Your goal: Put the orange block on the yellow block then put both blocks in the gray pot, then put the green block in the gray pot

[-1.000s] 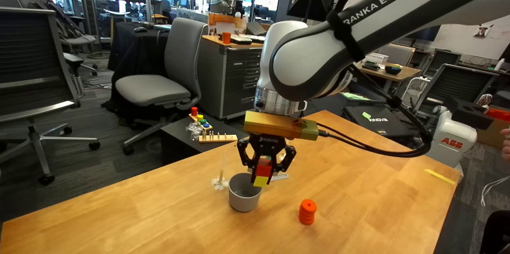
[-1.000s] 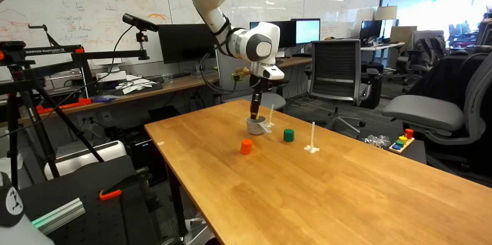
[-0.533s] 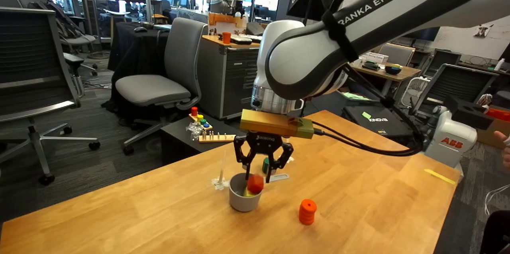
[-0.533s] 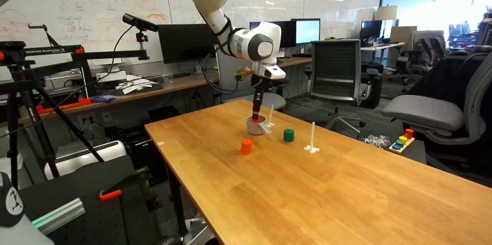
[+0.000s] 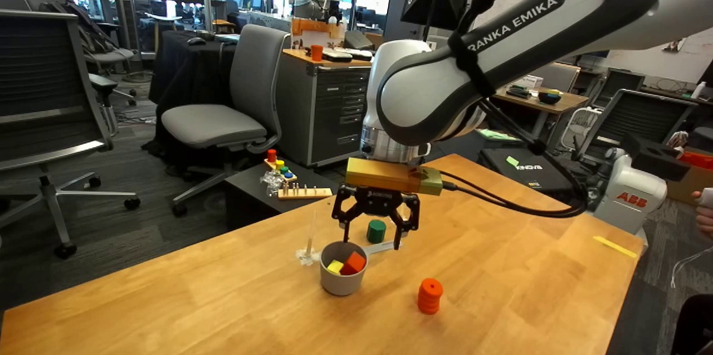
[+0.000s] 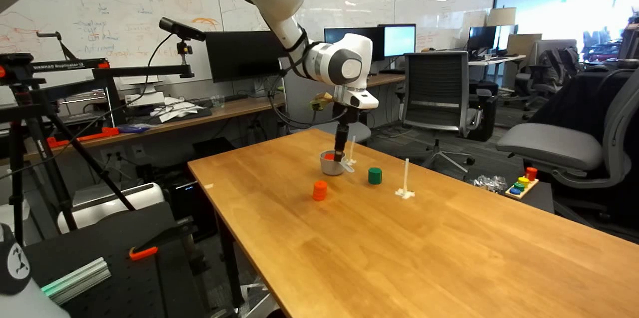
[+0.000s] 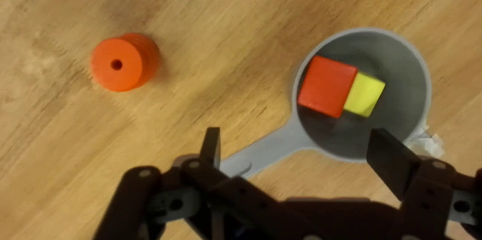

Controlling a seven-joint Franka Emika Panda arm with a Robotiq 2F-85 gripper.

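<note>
The orange block (image 7: 327, 86), a red-orange cube, lies inside the gray pot (image 5: 341, 286) against the handle-side wall. Beside it in the pot is the yellow block (image 7: 364, 94), touching it and partly covered by its edge in the wrist view. My gripper (image 5: 371, 244) hangs over the pot's handle side with jaws wide apart and nothing between them. In the wrist view one finger (image 7: 389, 161) overlaps the pot's rim and the other is near the handle's end. The green block (image 5: 376, 231), dark and rounded, stands on the table past the handle; it is outside the wrist view.
An orange stack of discs (image 5: 429, 296) stands on the table near the pot. Thin pale pegs are taped upright to the table: one peg (image 5: 310, 235) close to the pot, another peg (image 6: 406, 178) beyond the green block. The pot's handle (image 7: 269, 147) sticks out sideways.
The gripper has opened from its hold on the orange and yellow blocks above the pot. Both dropped inside and came to rest side by side. The arm then shifted toward the handle, uncovering the green block.
</note>
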